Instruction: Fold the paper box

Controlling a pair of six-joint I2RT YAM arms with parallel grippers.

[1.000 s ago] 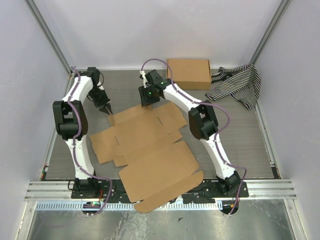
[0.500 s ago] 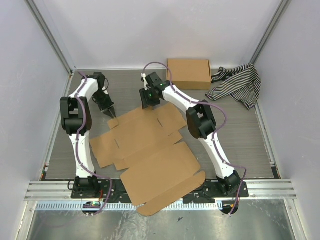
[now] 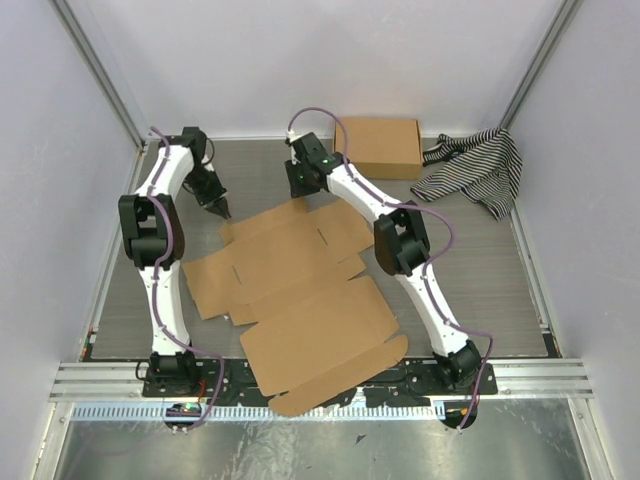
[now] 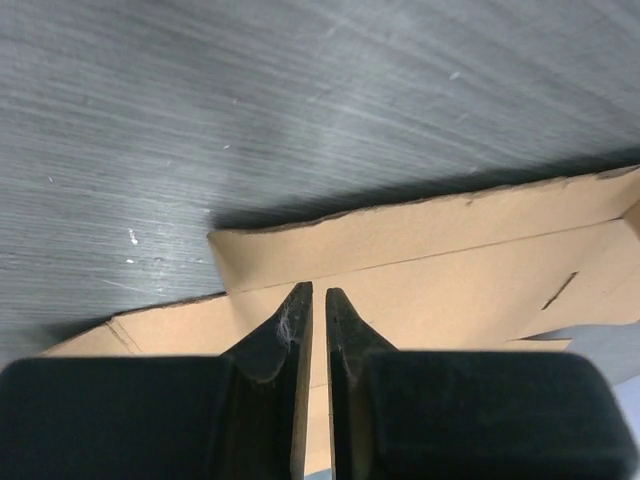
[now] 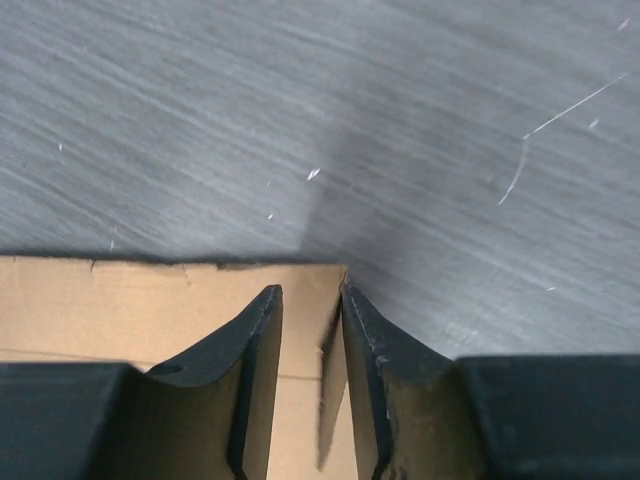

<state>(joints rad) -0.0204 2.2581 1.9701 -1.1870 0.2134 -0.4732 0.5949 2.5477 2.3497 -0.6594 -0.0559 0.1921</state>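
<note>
Plainly, the paper box [image 3: 300, 270] was not yet a box at all. It lay as a flat cut sheet in the middle of the table [image 3: 480, 260], and its near end hung out over the rail by the arm bases. Both arms were stretched to the sheet's far edge, probably because the outer flaps there are the easiest parts to catch. A hold there would also serve to draw the sheet fully onto the table before any folding.

The left gripper [image 3: 221, 210] was at the far left corner. In its own camera the left gripper [image 4: 319, 292] had its fingers all but together, with only a thin slit between them. It sat over a flap [image 4: 420, 240], and nothing showed as held.

The right gripper [image 3: 300, 188] was at the far edge near the middle. Up close, the right gripper [image 5: 308, 292] had its fingers a little apart, straddling a corner of the sheet [image 5: 120, 300]. A raised strip of card stood against one finger and the other finger was clear of it, so I judged this a loose straddle and not a firm pinch.

A made-up box [image 3: 377, 147] and a striped cloth [image 3: 475, 165] lay at the back, well apart from the sheet.
</note>
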